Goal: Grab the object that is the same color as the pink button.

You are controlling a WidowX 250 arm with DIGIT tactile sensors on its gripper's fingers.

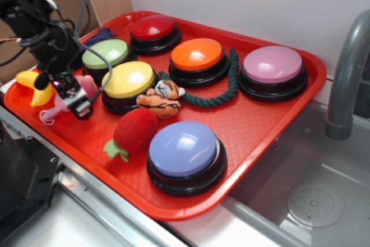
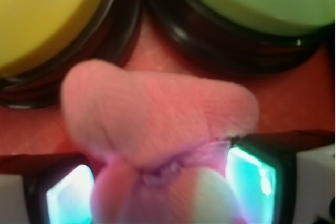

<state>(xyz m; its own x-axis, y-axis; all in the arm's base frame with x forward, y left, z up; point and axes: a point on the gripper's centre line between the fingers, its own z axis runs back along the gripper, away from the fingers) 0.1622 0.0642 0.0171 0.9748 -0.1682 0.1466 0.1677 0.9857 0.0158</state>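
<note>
The small light-pink plush toy (image 1: 87,84) sits at the left side of the red tray (image 1: 277,143), between the fingers of my gripper (image 1: 75,99). In the wrist view the pink plush (image 2: 157,114) fills the gap between the two pads (image 2: 252,174), and my gripper (image 2: 160,182) is open around it. Its thin tail (image 1: 47,117) hangs to the left. The toy is still on the tray. The pink button (image 1: 273,65), mauve-topped on a black base, stands at the tray's far right, well away from the gripper.
Yellow button (image 1: 128,79) and green button (image 1: 106,54) stand just beyond the gripper, also in the wrist view (image 2: 42,14). Red (image 1: 152,28), orange (image 1: 197,55) and lavender-blue (image 1: 184,148) buttons, tiger plush (image 1: 162,99), strawberry (image 1: 134,132), green rope (image 1: 230,85), yellow toy (image 1: 32,85), faucet (image 1: 347,73).
</note>
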